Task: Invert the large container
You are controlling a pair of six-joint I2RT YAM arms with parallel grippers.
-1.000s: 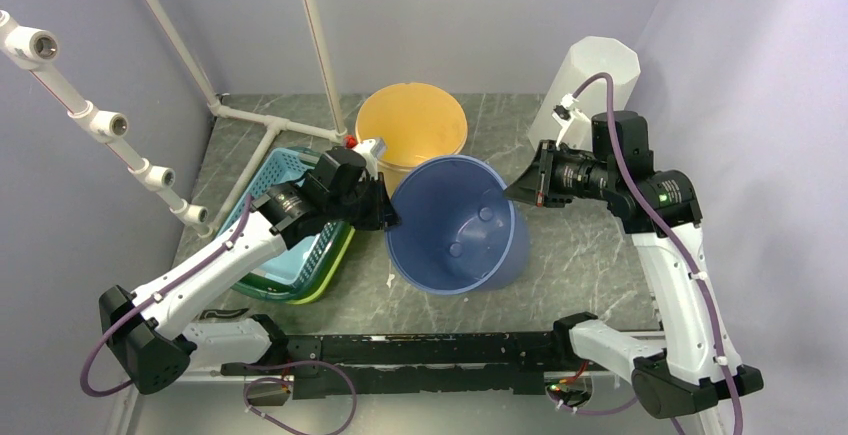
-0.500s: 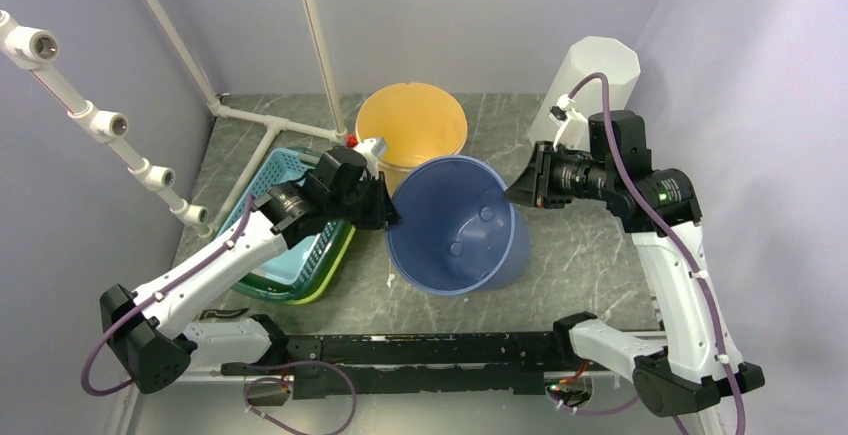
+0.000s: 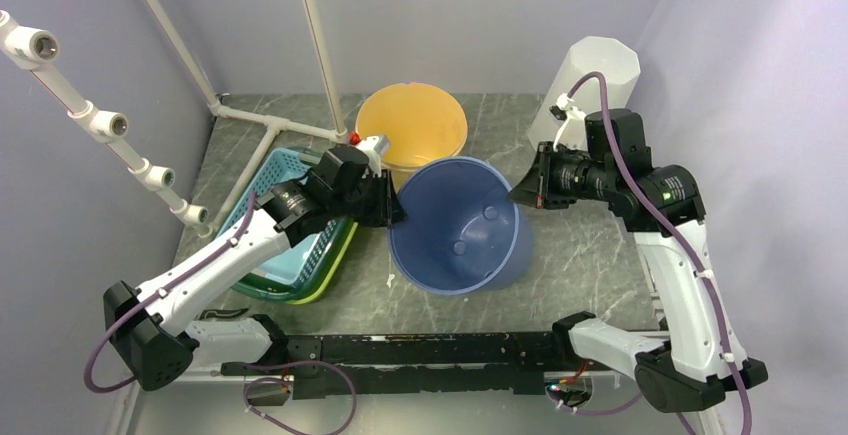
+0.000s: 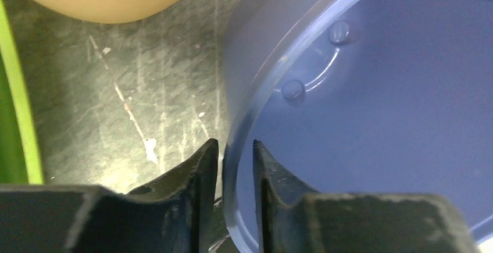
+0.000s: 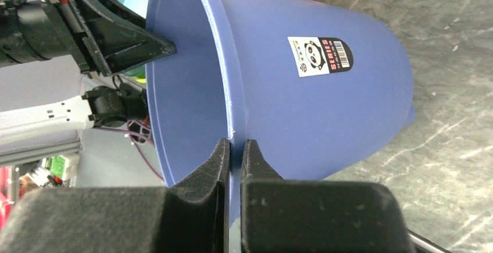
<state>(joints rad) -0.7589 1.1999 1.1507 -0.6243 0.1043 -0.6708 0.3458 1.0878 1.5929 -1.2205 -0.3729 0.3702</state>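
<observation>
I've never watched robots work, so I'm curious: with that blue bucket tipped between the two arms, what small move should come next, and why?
Probably release the left gripper from the rim. Its jaws straddle the edge of the blue bucket loosely, while the right gripper is shut on the opposite side; the bucket is only half tipped, so turning it further likely needs only the right grip.

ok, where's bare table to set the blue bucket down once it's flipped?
Free table: the near strip between the blue bucket and the front rail, and the patch between the bucket and the right arm. Crowded: baskets on the left, orange bucket close behind.
</observation>
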